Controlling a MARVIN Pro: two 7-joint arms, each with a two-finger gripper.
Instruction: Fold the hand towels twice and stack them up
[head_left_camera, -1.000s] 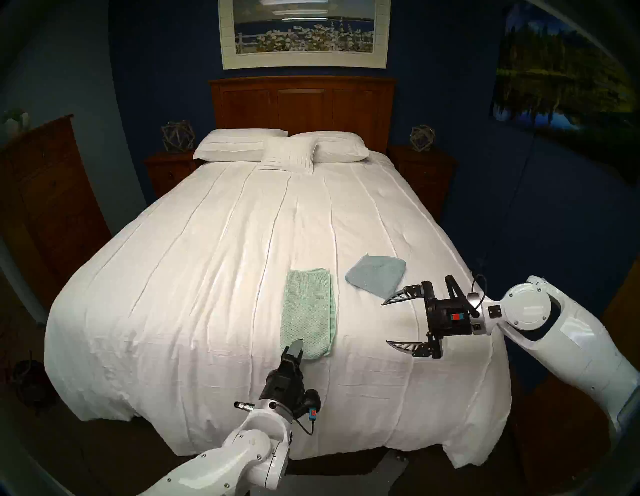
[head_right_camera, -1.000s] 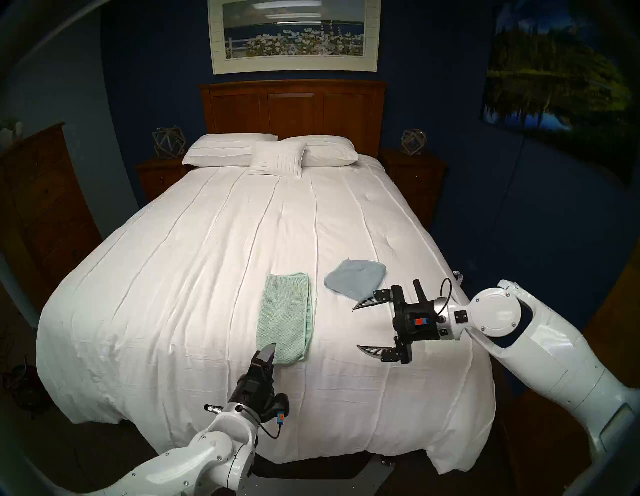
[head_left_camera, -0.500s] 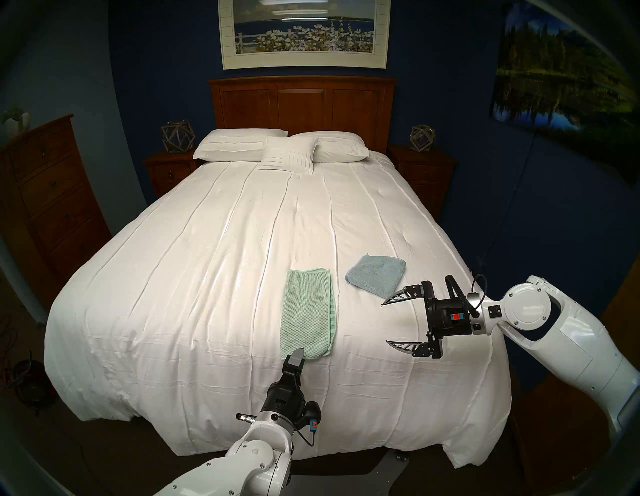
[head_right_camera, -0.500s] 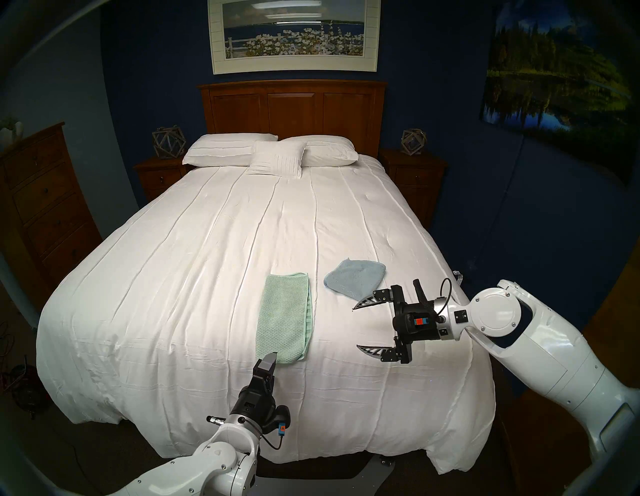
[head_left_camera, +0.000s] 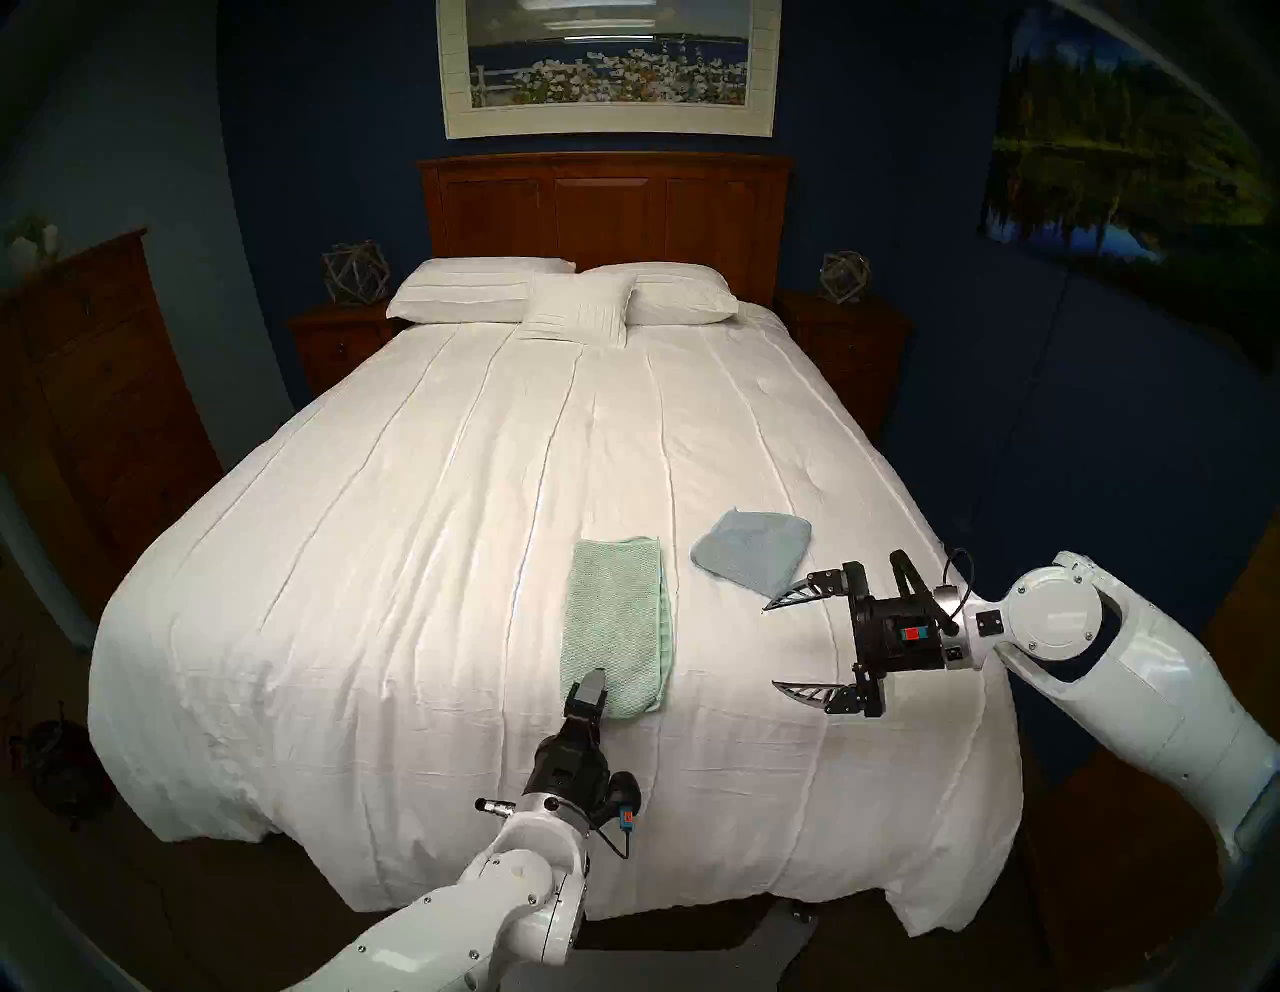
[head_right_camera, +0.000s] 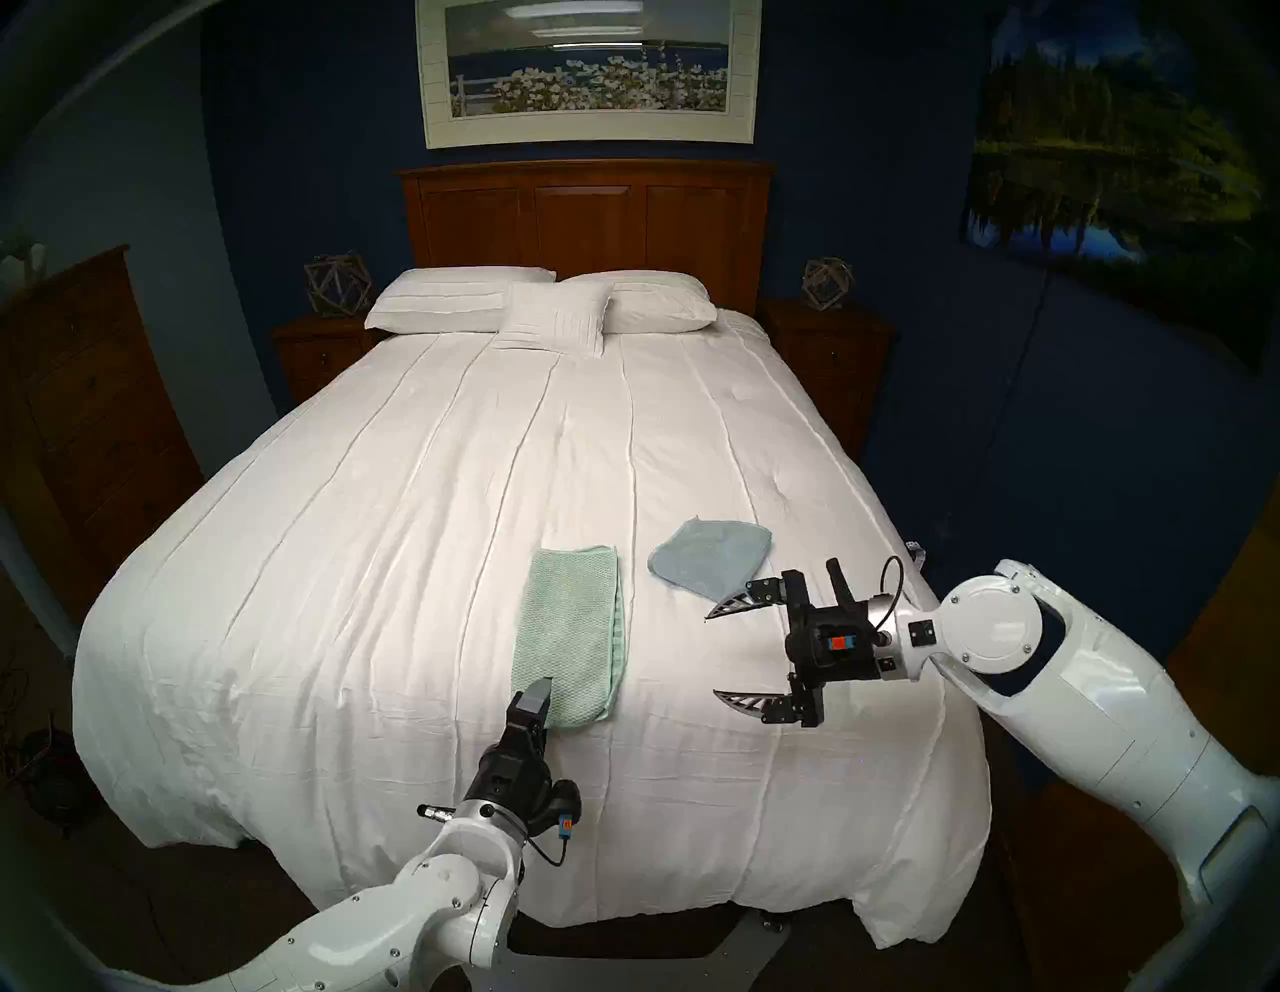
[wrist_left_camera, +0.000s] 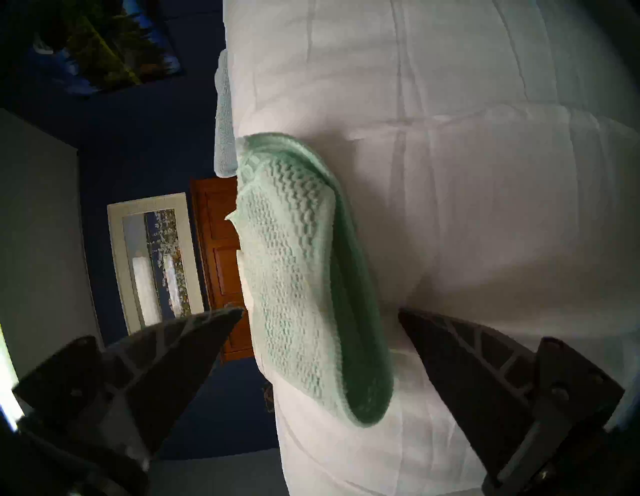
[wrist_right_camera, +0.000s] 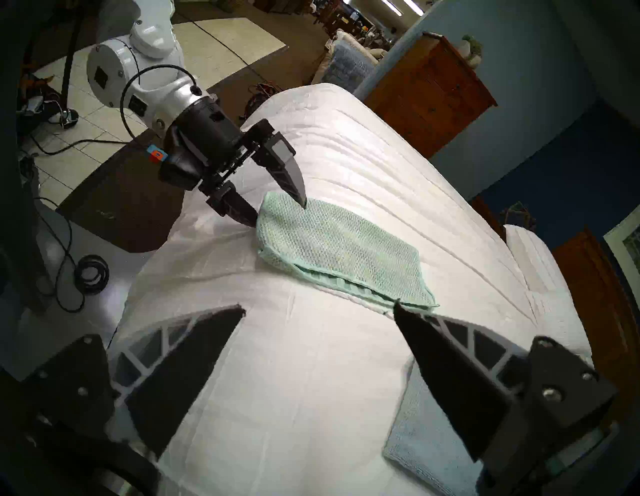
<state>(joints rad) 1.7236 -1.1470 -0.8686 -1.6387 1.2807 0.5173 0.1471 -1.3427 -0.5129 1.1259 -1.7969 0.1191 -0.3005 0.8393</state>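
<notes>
Forward again eases the left pincer (head_left_camera: 589, 686), jaws apart astride the once-folded green towel (head_left_camera: 616, 623); its second fold and stacking remain.

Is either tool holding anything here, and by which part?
Nothing is held. The left tool is open astride the mint green waffle-weave towel's near end; the right tool hangs open.

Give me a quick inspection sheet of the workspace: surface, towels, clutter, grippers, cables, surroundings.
Surface: white bedspread, wrinkled.
Job's things: green towel folded into a long strip; blue towel folded, lying apart, unstacked.
Clutter: nothing seen.
Grippers: left gripper open, straddling the green towel's near end; right gripper open, above the bedspread.
Cables: coiled cables on floor.
Surroundings: pillows, headboard, dresser.
</notes>
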